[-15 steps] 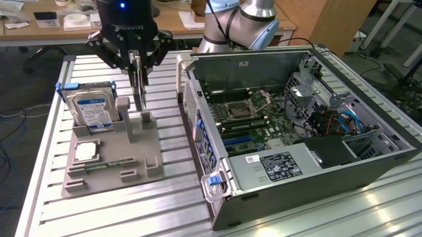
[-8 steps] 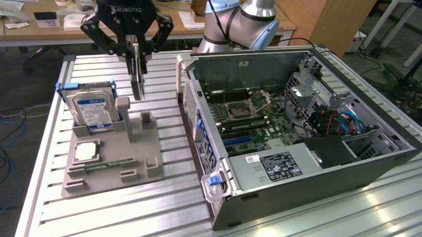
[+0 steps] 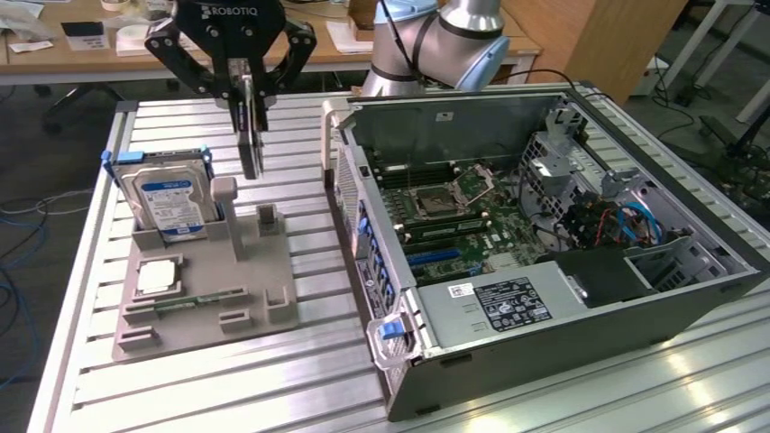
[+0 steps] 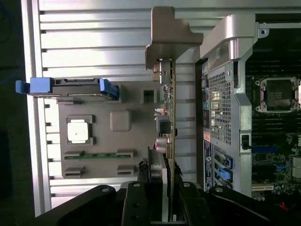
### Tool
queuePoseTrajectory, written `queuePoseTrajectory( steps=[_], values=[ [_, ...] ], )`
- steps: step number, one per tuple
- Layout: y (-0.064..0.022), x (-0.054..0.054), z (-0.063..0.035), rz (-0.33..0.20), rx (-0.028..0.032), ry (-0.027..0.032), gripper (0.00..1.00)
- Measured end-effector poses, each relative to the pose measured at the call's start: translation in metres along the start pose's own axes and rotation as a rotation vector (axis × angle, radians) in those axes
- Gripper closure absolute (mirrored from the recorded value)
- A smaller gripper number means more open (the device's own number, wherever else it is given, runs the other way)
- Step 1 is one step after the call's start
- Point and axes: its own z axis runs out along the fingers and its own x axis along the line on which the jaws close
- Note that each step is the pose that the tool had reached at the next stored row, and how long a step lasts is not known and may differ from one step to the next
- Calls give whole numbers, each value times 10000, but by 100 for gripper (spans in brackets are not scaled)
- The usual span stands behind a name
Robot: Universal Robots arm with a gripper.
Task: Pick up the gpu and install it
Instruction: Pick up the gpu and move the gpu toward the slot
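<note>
While the gripper (image 3: 247,90) is closed partway on the top edge of the gpu (image 3: 252,135), the card hangs upright above the grey fixture (image 3: 198,316). It is between the hard drive (image 3: 169,203) on the exterior view's left and the open computer case (image 3: 565,352) on its right. A sound carry probably keeps the card vertical and its bracket (image 4: 171,33) clear of the case wall.

black jointed fingers (image 3: 180,54) below white robotiq lettering (image 3: 233,11), silver arm (image 3: 463,20) with pale blue joint caps (image 3: 488,59), black cable (image 3: 395,41)
</note>
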Motion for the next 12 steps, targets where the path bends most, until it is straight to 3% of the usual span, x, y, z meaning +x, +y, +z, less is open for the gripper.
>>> queuePoseTrajectory(
  steps=[4, 10, 12],
  values=[
    [4, -86, 2, -1, -1, 1, 72],
    [17, -333, 7, -2, -1, 0, 72],
    [32, -612, 13, 1, 0, 1, 72]
  ],
)
